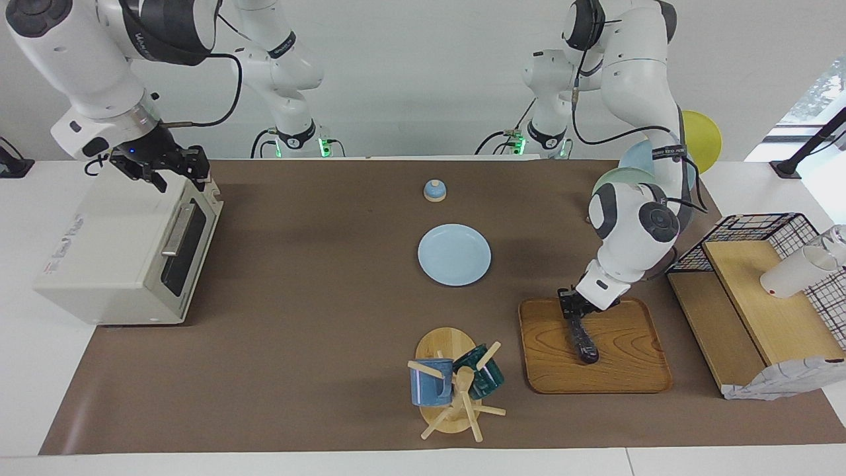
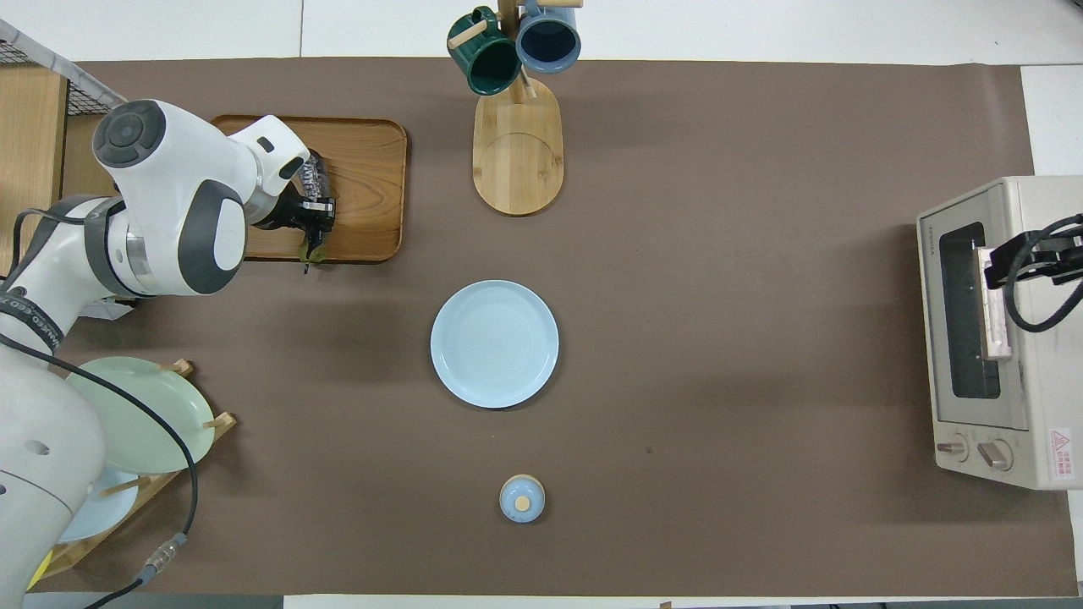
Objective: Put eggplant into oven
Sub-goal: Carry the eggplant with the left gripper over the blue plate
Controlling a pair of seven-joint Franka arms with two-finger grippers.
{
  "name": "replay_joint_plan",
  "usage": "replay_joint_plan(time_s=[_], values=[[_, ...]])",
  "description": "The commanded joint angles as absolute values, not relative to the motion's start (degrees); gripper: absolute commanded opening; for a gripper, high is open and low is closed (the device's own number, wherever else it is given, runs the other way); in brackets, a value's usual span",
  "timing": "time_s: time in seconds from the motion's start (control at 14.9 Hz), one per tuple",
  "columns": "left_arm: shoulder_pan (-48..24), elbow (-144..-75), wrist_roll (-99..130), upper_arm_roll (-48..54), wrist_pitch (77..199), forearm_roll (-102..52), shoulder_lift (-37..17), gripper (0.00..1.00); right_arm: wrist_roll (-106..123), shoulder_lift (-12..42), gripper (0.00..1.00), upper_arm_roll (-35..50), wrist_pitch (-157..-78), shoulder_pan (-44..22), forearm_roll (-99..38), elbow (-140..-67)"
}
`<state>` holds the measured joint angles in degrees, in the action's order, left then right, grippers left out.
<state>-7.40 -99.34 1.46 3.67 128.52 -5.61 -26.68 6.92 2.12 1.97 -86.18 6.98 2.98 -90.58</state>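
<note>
Right gripper (image 1: 173, 173): positioned over the oven (image 1: 125, 244) at its closed door's top edge; jaws partly open. Left gripper (image 1: 572, 311): lowered onto the wooden tray (image 1: 634, 357), jaws grasping the eggplant (image 1: 585, 344), which lies on that tray.

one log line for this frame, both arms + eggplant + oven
left gripper: down at eggplant on wooden tray | right gripper: over oven | door shut

Bare mat is lying open between my wooden tray (image 1: 628, 370) and the oven (image 1: 125, 258); only the blue plate (image 1: 454, 254) and mug rack (image 1: 456, 390) are standing midway
</note>
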Motion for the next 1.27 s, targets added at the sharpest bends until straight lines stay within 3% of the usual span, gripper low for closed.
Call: replay_joint_plan(time_s=[0.0, 0.2, 0.4, 0.67, 0.87, 1.2], values=[[-7.74, -99.93, 0.97, 3.16, 129.11, -5.27, -26.19, 0.0, 6.24, -1.48, 0.0, 2.29, -89.64, 7.29, 1.76, -97.1], [-7.3, -98.88, 1.58, 3.25, 126.41, -8.33, -24.18, 0.0, 5.98, -4.82, 0.0, 2.29, -97.27, 7.29, 1.85, -105.36], [-8.0, -98.78, 5.16, 3.25, 118.77, -12.48, -17.87, 0.0, 5.89, -7.55, 0.0, 2.11, -104.14, 7.73, 2.28, -112.39], [-13.95, -99.31, 18.52, 3.43, 110.84, -13.36, -10.56, 0.0, 5.89, -7.03, 0.0, 2.02, -105.29, 9.57, 2.72, -114.69], [-20.55, -99.66, 24.6, 3.34, 110.04, -13.45, -9.85, 0.0, 6.41, -6.86, 0.0, 2.02, -108.36, 11.33, 2.9, -117.24], [-30.04, -113.34, 29.08, 3.34, 121.51, -13.45, -5.28, 0.0, 9.84, -5.8, 0.0, 1.93, -109.25, 13.0, 4.92, -117.6]])
